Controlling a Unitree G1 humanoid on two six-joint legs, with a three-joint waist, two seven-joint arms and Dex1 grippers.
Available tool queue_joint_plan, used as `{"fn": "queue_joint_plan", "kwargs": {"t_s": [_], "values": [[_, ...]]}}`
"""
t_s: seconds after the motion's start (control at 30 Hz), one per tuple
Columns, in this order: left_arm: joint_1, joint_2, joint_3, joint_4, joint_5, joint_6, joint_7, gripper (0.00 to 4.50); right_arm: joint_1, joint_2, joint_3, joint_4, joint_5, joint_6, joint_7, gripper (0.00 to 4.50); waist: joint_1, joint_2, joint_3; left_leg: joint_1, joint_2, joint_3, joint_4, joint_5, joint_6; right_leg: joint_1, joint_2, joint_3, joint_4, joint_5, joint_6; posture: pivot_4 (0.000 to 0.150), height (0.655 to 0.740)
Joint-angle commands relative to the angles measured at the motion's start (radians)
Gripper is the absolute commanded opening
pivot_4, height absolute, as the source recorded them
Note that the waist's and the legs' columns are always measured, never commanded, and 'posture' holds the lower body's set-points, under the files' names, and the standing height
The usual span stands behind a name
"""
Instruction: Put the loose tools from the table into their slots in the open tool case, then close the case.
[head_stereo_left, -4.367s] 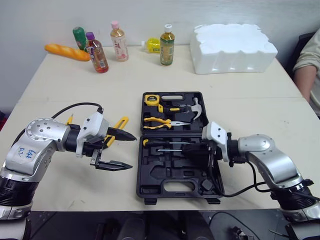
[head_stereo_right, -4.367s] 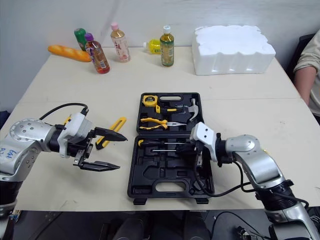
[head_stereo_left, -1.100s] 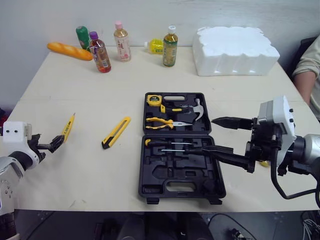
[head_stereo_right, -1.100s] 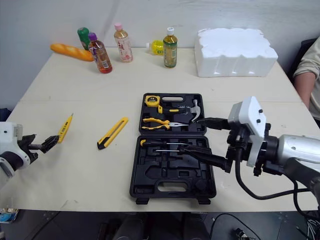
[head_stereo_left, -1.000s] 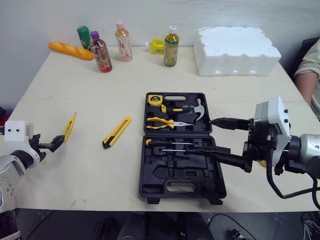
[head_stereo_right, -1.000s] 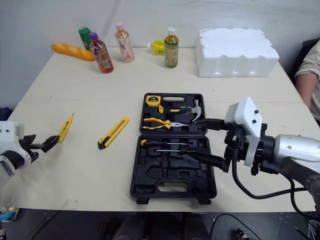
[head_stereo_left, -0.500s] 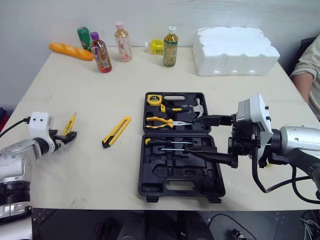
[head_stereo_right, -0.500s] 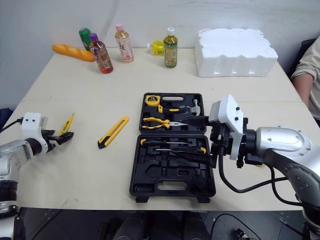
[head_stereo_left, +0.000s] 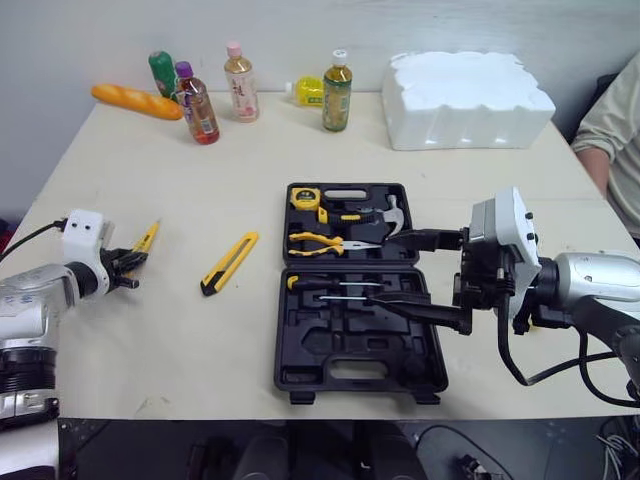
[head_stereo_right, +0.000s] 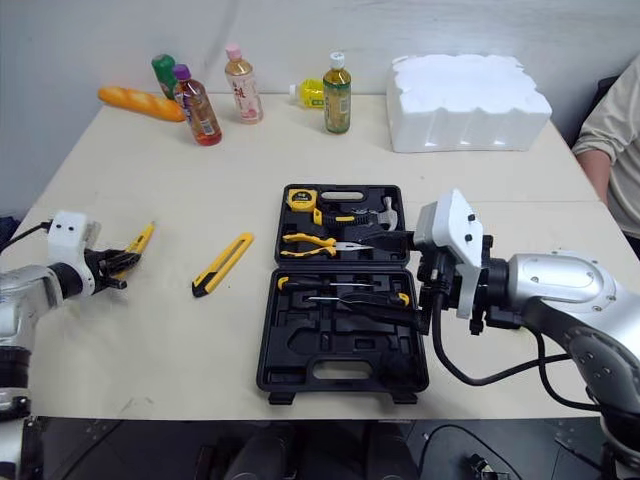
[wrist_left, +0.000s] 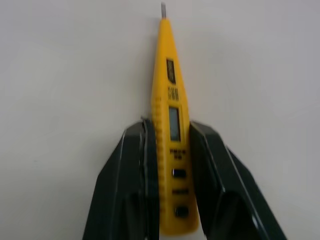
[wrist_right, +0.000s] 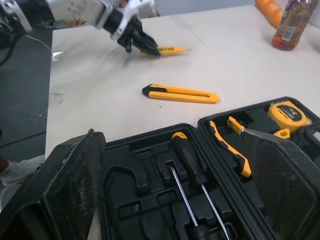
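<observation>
A yellow tester pen (wrist_left: 170, 125) lies on the table at the left, and my left gripper (head_stereo_left: 131, 260) is shut on its rear end, one finger (wrist_left: 125, 175) pressed against each side. A yellow utility knife (head_stereo_left: 229, 263) lies loose between the pen and the open black tool case (head_stereo_left: 300, 375). The case holds a tape measure (head_stereo_left: 305, 198), a hammer (head_stereo_left: 390, 215), pliers (head_stereo_left: 325, 242) and screwdrivers (wrist_right: 185, 165). My right gripper (head_stereo_left: 390, 270) hovers open over the case's right half with nothing between its wide fingers (wrist_right: 70, 185).
Several bottles (head_stereo_left: 238, 83) and a bread loaf (head_stereo_left: 135, 102) stand along the far edge, with a white foam block (head_stereo_left: 465, 98) at the back right. A person's sleeve (head_stereo_left: 610, 120) shows at the right edge.
My left gripper has moved down to the tester pen and its fingers have closed in on it. My right gripper has risen over the case and opened.
</observation>
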Motion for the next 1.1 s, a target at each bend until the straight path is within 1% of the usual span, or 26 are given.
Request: {"fn": "queue_joint_plan", "kwargs": {"t_s": [0.03, 0.1, 0.2, 0.33, 0.43, 0.5, 0.6, 0.7, 0.83, 0.97, 1.1], "values": [[0.055, 0.108, -0.033, -0.31, -0.136, 0.0, -0.287, 0.54, 0.101, -0.052, -0.143, -0.064, 0.054, 0.01, 0.03, 4.5, 0.003, -0.001, 0.0, -0.002, 0.0, -0.002, 0.0, 0.0, 0.0, 0.0, 0.0, 0.001, 0.0, 0.0, 0.0, 0.15, 0.7383], [0.052, 0.137, -0.089, -0.417, -0.18, 0.036, -0.365, 0.54, 0.18, -0.077, -0.219, -0.075, 0.076, 0.024, 0.05, 4.5, 0.006, 0.0, 0.0, -0.005, 0.0, -0.004, 0.001, 0.0, 0.0, 0.0, -0.001, 0.0, -0.003, 0.0, 0.0, 0.15, 0.7383], [-0.017, 0.128, -0.199, -0.531, -0.215, 0.097, -0.411, 0.54, 0.308, -0.102, -0.352, -0.084, 0.092, 0.051, 0.08, 4.5, 0.007, 0.0, 0.0, -0.01, -0.001, -0.008, 0.002, -0.001, 0.001, 0.0, -0.001, -0.003, -0.006, 0.0, 0.0, 0.15, 0.7383], [-0.119, 0.085, -0.343, -0.59, -0.208, 0.175, -0.42, 0.54, 0.449, -0.109, -0.487, -0.107, 0.089, 0.076, 0.104, 4.5, 0.003, 0.0, 0.0, -0.01, -0.001, -0.007, 0.003, 0.0, 0.001, 0.0, 0.001, -0.004, -0.004, 0.0, 0.0, 0.15, 0.7383], [-0.18, 0.044, -0.451, -0.602, -0.173, 0.189, -0.429, 0.54, 0.544, -0.101, -0.564, -0.132, 0.083, 0.091, 0.113, 4.5, 0.002, 0.0, 0.0, -0.007, -0.001, -0.003, 0.003, 0.001, 0.003, 0.0, 0.006, -0.006, 0.001, 0.0, 0.001, 0.15, 0.7383], [-0.214, 0.021, -0.509, -0.593, -0.147, 0.182, -0.437, 0.54, 0.592, -0.092, -0.597, -0.146, 0.078, 0.092, 0.115, 4.5, 0.001, -0.001, 0.0, -0.005, -0.002, -0.001, 0.004, 0.001, 0.006, 0.0, 0.007, -0.005, 0.0, 0.001, 0.001, 0.15, 0.7383], [-0.282, -0.043, -0.603, -0.547, -0.089, 0.186, -0.422, 0.54, 0.666, -0.074, -0.628, -0.169, 0.055, 0.082, 0.123, 4.5, 0.004, -0.001, 0.001, -0.004, -0.001, -0.001, 0.007, 0.0, 0.009, 0.001, 0.01, -0.002, 0.002, 0.001, 0.002, 0.15, 0.7383], [-0.316, -0.088, -0.675, -0.518, -0.039, 0.173, -0.423, 0.54, 0.702, -0.061, -0.637, -0.186, 0.056, 0.07, 0.115, 4.5, 0.004, -0.001, 0.001, -0.004, -0.001, -0.001, 0.009, 0.0, 0.009, 0.001, 0.011, 0.0, 0.003, 0.001, 0.002, 0.15, 0.7383], [-0.341, -0.117, -0.776, -0.489, 0.039, 0.134, -0.45, 0.54, 0.727, -0.047, -0.639, -0.202, 0.062, 0.063, 0.098, 4.5, 0.003, -0.001, 0.001, -0.004, -0.001, 0.0, 0.01, 0.0, 0.01, 0.001, 0.012, 0.002, 0.003, 0.002, 0.003, 0.15, 0.7383], [-0.36, -0.144, -0.802, -0.446, 0.086, 0.11, -0.457, 0.54, 0.736, -0.044, -0.635, -0.206, 0.059, 0.055, 0.091, 4.5, 0.005, -0.001, 0.001, -0.005, -0.001, 0.0, 0.013, 0.0, 0.01, 0.001, 0.012, 0.003, 0.003, 0.002, 0.003, 0.15, 0.7383], [-0.372, -0.197, -0.82, -0.395, 0.117, 0.089, -0.46, 0.54, 0.735, -0.04, -0.612, -0.206, 0.047, 0.039, 0.074, 4.5, 0.005, -0.001, 0.001, -0.006, -0.001, -0.001, 0.013, -0.001, 0.011, 0.001, 0.012, 0.004, 0.003, 0.002, 0.003, 0.15, 0.7383]]}}
